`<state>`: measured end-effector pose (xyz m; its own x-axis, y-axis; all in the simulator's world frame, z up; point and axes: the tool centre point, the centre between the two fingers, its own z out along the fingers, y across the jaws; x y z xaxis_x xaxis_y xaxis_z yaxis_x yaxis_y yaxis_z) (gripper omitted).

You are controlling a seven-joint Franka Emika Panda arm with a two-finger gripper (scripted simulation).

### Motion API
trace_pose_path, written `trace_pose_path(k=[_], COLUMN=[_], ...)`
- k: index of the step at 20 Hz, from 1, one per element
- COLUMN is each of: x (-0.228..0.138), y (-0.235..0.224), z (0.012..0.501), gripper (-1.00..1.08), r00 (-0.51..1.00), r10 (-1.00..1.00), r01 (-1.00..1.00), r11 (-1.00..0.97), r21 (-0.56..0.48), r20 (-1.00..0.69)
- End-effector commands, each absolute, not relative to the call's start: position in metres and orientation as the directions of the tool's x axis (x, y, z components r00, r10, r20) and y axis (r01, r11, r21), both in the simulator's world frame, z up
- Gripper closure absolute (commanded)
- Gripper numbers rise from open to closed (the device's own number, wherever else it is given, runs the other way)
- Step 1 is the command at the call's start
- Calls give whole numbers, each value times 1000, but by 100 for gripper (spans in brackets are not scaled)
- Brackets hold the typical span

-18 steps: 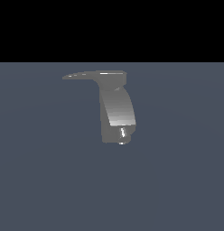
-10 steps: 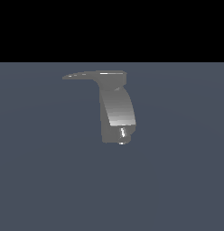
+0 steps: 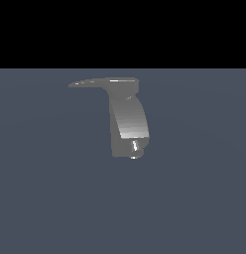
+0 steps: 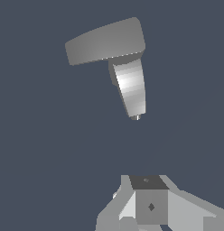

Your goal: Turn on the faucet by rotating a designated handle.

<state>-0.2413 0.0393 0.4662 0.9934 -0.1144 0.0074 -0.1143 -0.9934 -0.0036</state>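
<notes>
The glossy grey metal faucet stood alone near the middle of the flat, matte slate-blue counter, with a black band of background behind the far edge. Its thick body rose from a wide, rounded lower end and narrowed upward to a flat cap, curving slightly as it went; bright streaks of reflection ran across the smooth surface. A small shiny nozzle stub sat at the lower front of the body, catching a sharp highlight.

From the cap, the thin flat grey lever handle ran out sideways toward the exterior view's left, its long axis close to level and tapering to a point at the free end. In the wrist view the same handle appeared as a broad, flat, matte slab crossing the top of the ribbed-looking, shaded body.

The white and grey blocky gripper showed only in the wrist view, well apart from the faucet and touching nothing. Its fingertips lay outside the picture, so whether they were apart or together could not be told.
</notes>
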Motion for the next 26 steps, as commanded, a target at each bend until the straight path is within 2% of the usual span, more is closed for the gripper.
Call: trace_pose_path(k=[1,13,26], x=[-236,-200,-147], y=[48,93,130], z=[459,421,378], gripper=[108,108,108], r00=[987,915,768], r10=[-158,-403,-640], r01=[-158,-403,-640], r11=[-987,-915,-768], r21=[-4,-6,-9], r20=[7,3,-1])
